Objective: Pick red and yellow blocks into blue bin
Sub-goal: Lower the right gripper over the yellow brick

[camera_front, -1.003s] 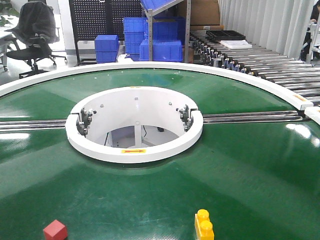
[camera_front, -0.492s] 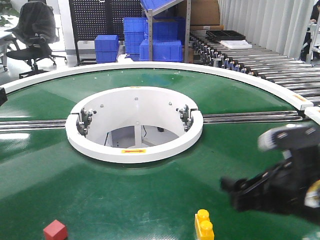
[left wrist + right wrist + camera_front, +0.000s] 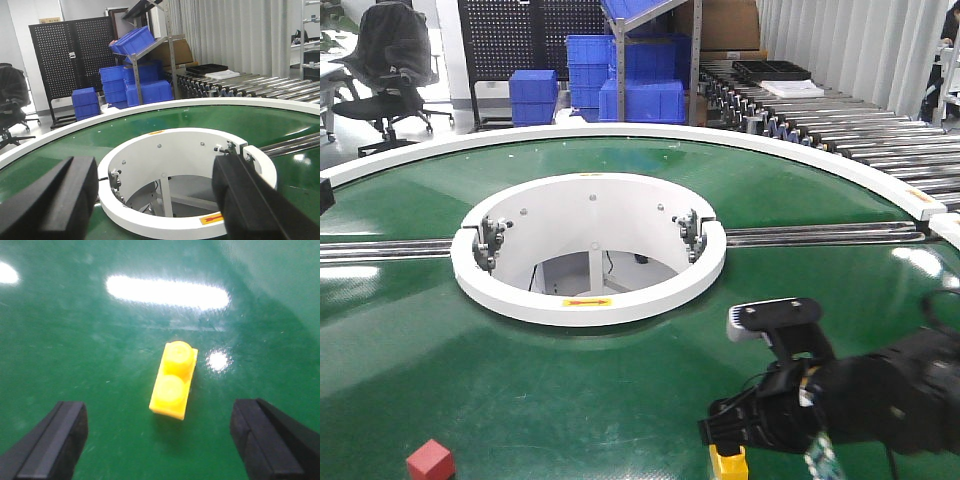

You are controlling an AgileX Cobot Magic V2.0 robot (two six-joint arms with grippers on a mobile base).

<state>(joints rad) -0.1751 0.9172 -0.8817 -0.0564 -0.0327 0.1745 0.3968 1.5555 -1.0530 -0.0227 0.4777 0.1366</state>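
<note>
Where it lies flat on the green belt [image 3: 75, 340], the yellow studded brick [image 3: 173, 380] sits untouched just ahead of the right gripper [image 3: 160, 445], whose fingers are spread wide. It looks light, rigid and smooth; its long flat sides seem the best hold. The red cube [image 3: 430, 460] rests well apart. The left gripper [image 3: 155, 200] gapes wide, empty.

The front-facing camera looks down across the green table [image 3: 420, 380] toward its white ring [image 3: 588, 312]. The left wrist camera sees that ring low and level. The right wrist camera looks steeply down, close on the yellow brick [image 3: 173, 385].
</note>
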